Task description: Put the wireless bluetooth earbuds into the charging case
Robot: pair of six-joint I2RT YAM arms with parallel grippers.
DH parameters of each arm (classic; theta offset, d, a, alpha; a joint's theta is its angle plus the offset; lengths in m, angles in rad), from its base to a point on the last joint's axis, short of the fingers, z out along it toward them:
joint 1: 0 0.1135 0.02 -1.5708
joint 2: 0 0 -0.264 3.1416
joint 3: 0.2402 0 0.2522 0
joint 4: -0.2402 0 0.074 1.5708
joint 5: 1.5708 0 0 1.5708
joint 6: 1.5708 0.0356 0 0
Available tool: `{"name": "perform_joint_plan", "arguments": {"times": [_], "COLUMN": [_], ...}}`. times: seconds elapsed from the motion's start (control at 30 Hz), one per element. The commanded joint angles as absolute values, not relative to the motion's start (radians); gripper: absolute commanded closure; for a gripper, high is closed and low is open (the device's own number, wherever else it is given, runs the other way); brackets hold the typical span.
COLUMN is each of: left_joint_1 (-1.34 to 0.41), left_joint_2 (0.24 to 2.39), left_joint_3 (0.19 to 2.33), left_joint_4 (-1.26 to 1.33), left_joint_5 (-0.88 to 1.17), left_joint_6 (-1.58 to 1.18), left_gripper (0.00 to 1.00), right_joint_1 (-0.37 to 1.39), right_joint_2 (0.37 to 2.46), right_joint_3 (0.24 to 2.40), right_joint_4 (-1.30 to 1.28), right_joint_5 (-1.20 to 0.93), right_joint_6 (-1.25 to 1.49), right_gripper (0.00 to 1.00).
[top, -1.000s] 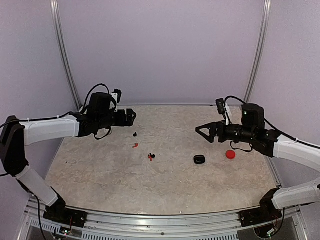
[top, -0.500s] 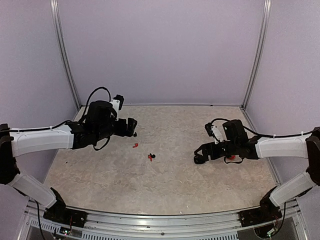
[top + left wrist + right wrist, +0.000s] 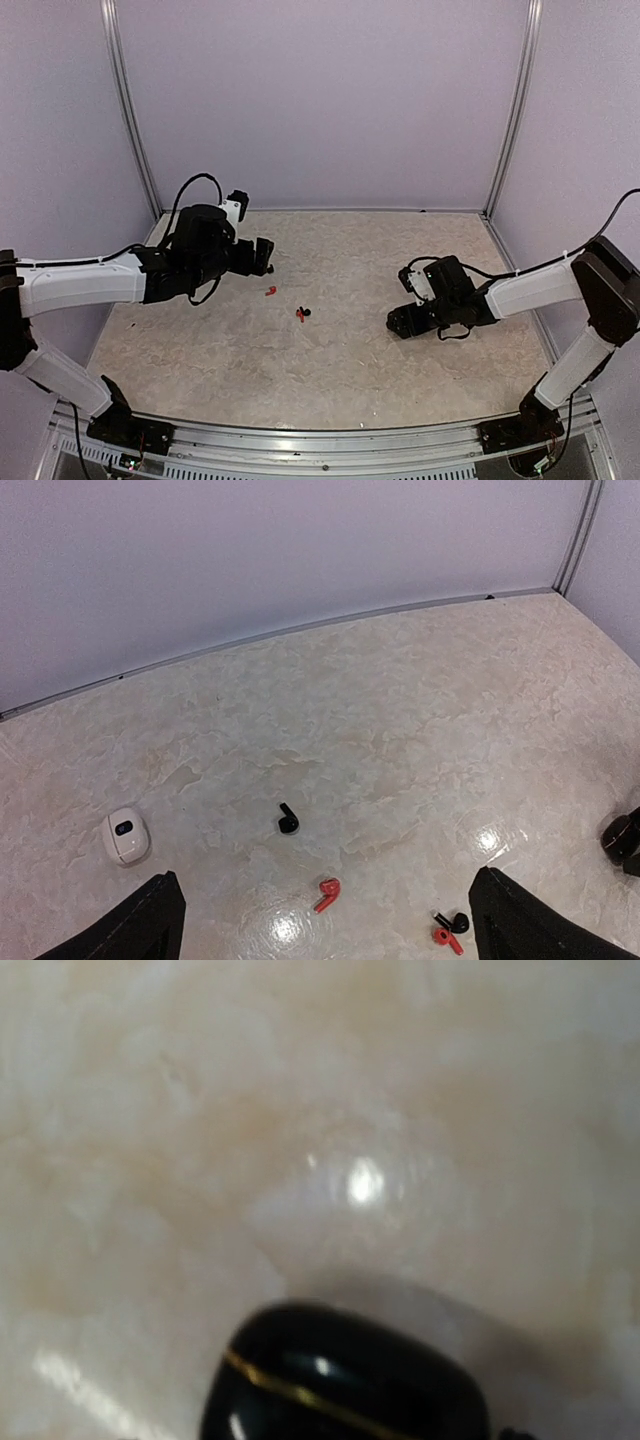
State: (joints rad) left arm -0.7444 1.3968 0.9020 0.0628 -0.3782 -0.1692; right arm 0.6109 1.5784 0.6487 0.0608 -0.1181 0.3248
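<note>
My left arm (image 3: pixel 80 283): stretched forward, raised; left gripper (image 3: pixel 263 256) level, fingers (image 3: pixel 150 925) spread wide. My right arm (image 3: pixel 530 290): folded inward, wrist low; right gripper (image 3: pixel 400 320) angled down, finger spacing unclear.

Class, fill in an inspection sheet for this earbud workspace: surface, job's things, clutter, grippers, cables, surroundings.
Surface: glossy marbled beige tabletop.
Job's things: black earbud, red earbud, red-and-black pair lying loose; black case and white case shut.
Clutter: nothing seen.
Grippers: left gripper open, holding nothing; right gripper down at the black case, jaws unclear.
Cables: black cables loop over both wrists.
Surroundings: lilac walls, metal corner posts.
</note>
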Motion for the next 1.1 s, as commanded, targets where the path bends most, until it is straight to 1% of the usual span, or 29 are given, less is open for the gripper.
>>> {"name": "perform_joint_plan", "arguments": {"times": [0.0,0.23,0.43,0.47,0.53,0.6,0.73,0.93,1.07], "left_joint_1": [-0.772,-0.784,-0.785,-0.785,-0.785,-0.785,-0.785,-0.785,-0.785], "left_joint_2": [1.404,1.417,1.417,1.416,1.414,1.413,1.410,1.417,1.415], "left_joint_3": [0.909,0.919,0.919,0.918,0.917,0.918,0.919,0.920,0.920], "left_joint_4": [0.093,0.101,0.103,0.102,0.095,0.090,0.089,0.089,0.090], "left_joint_5": [-0.426,-0.425,-0.404,-0.405,-0.406,-0.406,-0.392,-0.371,-0.359], "left_joint_6": [-0.145,-0.153,-0.167,-0.167,-0.167,-0.166,-0.165,-0.166,-0.166], "left_gripper": [0.01,0.01,0.01,0.01,0.01,0.01,0.01,0.01,0.01], "right_joint_1": [0.636,0.680,0.696,0.698,0.699,0.699,0.700,0.697,0.697], "right_joint_2": [1.630,1.722,1.741,1.736,1.724,1.703,1.658,1.684,1.691], "right_joint_3": [0.681,0.730,0.741,0.741,0.738,0.723,0.691,0.686,0.683], "right_joint_4": [0.104,0.084,0.062,0.056,0.042,0.041,0.045,0.042,0.051], "right_joint_5": [-0.071,0.023,0.074,0.078,0.070,0.045,0.005,-0.046,-0.061], "right_joint_6": [0.334,0.322,0.317,0.313,0.299,0.279,0.243,0.199,0.183], "right_gripper": [0.26,0.35,0.39,0.37,0.29,0.26,0.25,0.25,0.31]}}
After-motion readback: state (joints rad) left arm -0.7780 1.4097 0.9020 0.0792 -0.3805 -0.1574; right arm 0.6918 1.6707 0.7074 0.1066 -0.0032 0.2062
